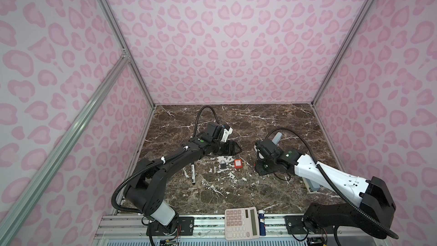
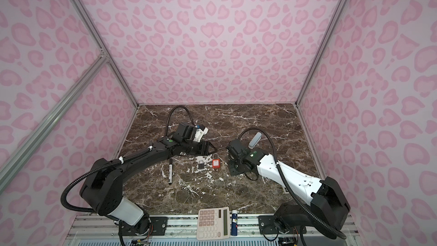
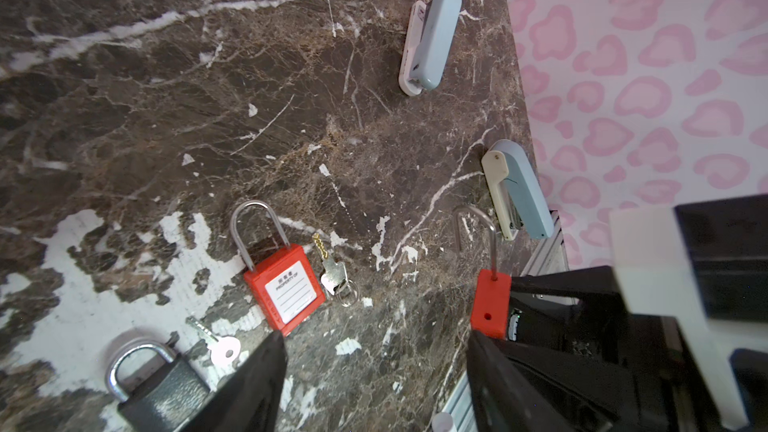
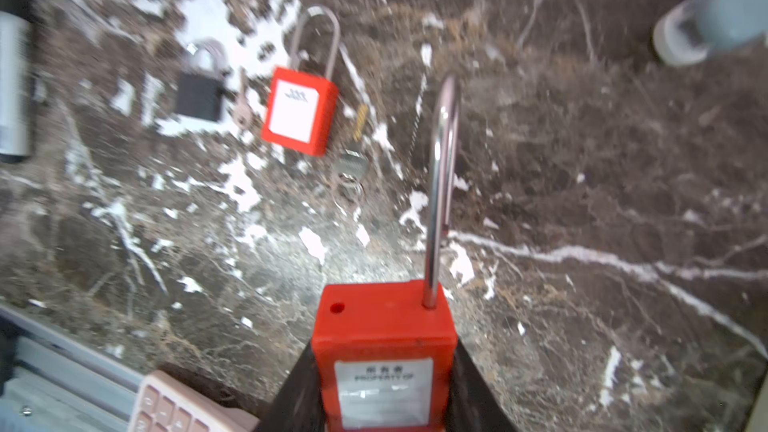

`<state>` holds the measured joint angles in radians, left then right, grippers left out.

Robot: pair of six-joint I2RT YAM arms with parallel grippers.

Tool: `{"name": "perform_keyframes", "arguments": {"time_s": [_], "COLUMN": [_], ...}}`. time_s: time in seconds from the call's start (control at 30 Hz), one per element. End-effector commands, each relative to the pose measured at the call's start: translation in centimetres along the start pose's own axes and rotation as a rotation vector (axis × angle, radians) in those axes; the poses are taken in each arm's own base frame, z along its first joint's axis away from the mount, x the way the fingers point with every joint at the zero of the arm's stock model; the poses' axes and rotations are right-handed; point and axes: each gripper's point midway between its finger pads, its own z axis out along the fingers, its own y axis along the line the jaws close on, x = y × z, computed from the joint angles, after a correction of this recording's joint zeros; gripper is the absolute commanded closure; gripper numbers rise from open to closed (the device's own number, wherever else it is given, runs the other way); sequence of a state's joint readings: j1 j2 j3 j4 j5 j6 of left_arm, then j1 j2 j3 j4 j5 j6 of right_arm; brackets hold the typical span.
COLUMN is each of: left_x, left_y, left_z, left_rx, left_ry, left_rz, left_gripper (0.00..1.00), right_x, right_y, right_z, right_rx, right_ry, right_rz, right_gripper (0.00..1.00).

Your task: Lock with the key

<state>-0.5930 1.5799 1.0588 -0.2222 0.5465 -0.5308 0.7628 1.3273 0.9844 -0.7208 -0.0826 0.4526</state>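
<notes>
Your held red padlock (image 4: 382,326) sits clenched in the right gripper (image 4: 384,376), shackle (image 4: 440,160) free of one hole, just right of mid-frame in both top views. The key (image 3: 332,272) lies on the table (image 3: 124,76) beside a spare red padlock (image 3: 286,292), lower centre. Your left gripper (image 3: 374,338) hangs spread wide, gripping nothing.

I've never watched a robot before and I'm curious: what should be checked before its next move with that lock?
1. Red plastic padlock gripped in right hand: ok.
2. Its steel shackle closed: not ok, one leg out of the body.
3. Left hand open, empty: ok.
4. Ringed brass-toothed key lying free on brown marble table: ok.
5. Key fits this padlock: cannot tell.
</notes>
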Motion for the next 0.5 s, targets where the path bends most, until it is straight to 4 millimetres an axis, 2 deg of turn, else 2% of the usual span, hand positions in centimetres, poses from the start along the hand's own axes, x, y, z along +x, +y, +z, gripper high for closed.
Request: {"name": "perform_keyframes", "arguments": {"time_s": [0.0, 0.27, 0.47], "left_x": [-1.2, -1.3, -1.4], "left_y": [-2.2, -2.9, -3.2], "left_z": [-0.8, -1.0, -1.1], "left_rx": [0.076, 0.107, 0.119], "left_ry": [-0.038, -0.046, -0.048], "left_rz": [0.03, 0.025, 0.027], "left_gripper": [0.32, 0.34, 0.37], "right_x": [-2.6, -5.3, -6.1], "right_y": [1.8, 4.5, 6.0], "right_z": [-0.6, -0.9, -0.9], "right_rx": [-0.088, -0.174, -0.238], "right_ry": [-0.055, -0.054, -0.061], "right_rz": [-0.058, -0.139, -0.178], "right_gripper": [0.71, 0.71, 0.71]}}
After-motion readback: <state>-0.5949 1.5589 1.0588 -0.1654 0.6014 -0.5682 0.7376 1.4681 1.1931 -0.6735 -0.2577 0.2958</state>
